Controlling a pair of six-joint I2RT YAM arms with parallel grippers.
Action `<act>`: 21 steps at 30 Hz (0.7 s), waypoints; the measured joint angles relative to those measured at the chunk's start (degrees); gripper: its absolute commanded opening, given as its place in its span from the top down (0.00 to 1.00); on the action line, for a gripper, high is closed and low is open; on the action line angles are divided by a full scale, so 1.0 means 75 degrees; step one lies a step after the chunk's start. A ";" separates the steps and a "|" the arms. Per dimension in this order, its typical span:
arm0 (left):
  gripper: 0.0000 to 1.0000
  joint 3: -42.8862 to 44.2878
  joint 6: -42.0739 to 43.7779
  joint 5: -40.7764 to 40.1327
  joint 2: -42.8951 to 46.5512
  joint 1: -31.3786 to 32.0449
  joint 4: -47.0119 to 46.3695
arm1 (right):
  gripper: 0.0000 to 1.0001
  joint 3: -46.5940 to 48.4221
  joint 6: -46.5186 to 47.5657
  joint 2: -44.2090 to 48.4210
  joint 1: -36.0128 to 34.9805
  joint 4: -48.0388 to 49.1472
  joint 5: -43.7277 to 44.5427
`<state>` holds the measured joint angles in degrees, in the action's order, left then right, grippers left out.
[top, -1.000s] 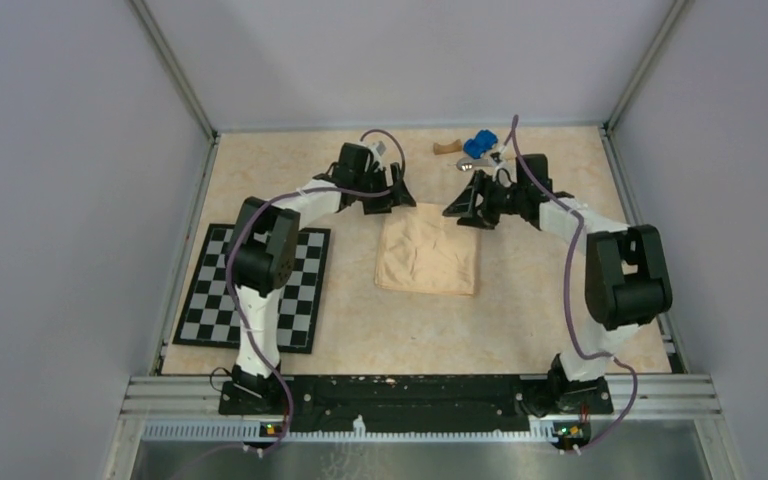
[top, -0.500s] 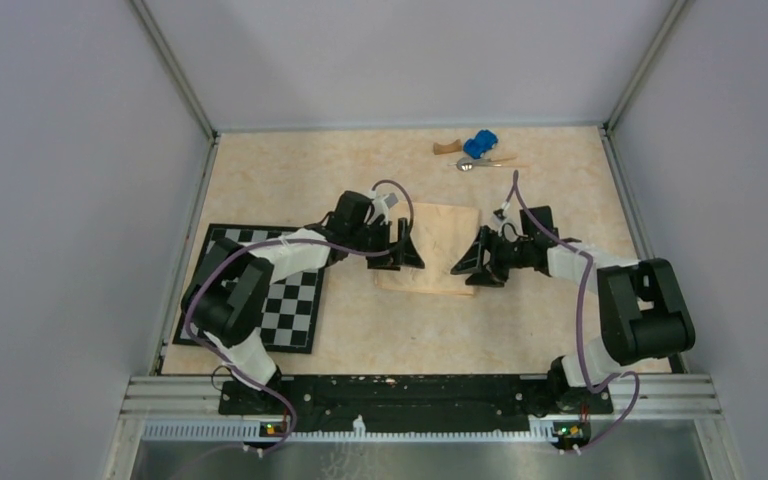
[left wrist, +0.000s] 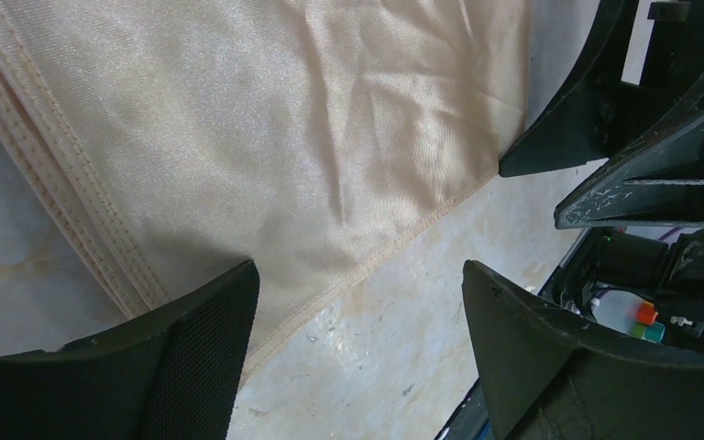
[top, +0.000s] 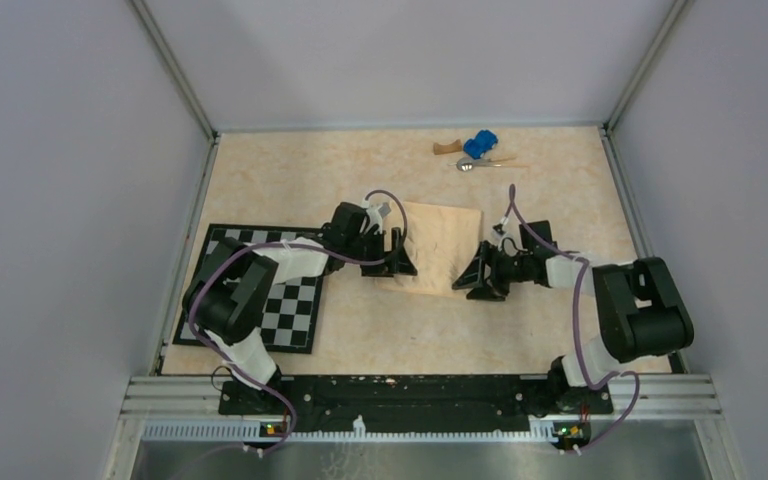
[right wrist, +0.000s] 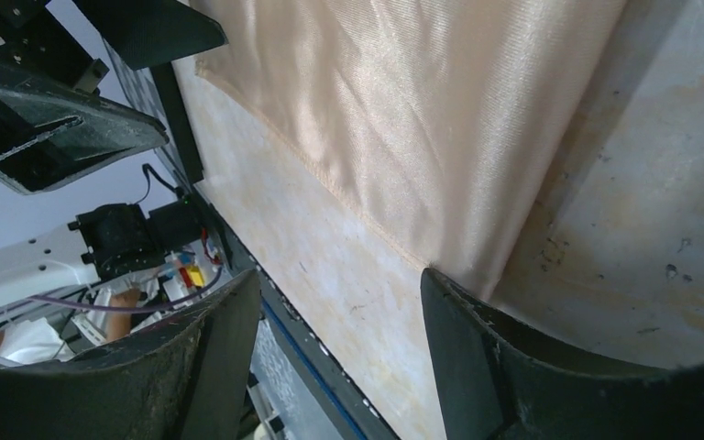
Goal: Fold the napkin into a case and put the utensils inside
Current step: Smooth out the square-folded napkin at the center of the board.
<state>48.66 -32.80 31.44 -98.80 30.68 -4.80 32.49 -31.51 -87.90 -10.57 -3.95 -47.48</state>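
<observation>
soft, limp napkin (top: 447, 235), likely slippery; left gripper (top: 401, 262) and right gripper (top: 472, 281) gape empty, so pinch its near corners.

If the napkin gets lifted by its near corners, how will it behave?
Probably floppy: the napkin shows soft creases and lies flat, so it should drape and sag. Likely somewhat slippery, given its sheen. The stacked hemmed edges suggest folded layers that may slide apart unless pinched together.
</observation>
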 measured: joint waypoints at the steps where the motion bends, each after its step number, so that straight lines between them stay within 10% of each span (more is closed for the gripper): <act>1: 0.12 -0.0055 0.0000 -0.0015 0.0023 0.0000 -0.0070 | 0.35 -0.0026 0.0000 0.0038 0.0020 0.0003 0.0035; 21: 0.13 -0.0321 -0.0061 -0.0050 0.0108 0.0000 -0.0504 | 0.35 0.0227 0.0079 0.0050 0.0356 -0.0452 0.0504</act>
<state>46.26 -33.26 31.07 -98.00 30.68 -8.58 34.20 -30.92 -87.53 -7.90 -7.33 -43.70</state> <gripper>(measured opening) 0.870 0.645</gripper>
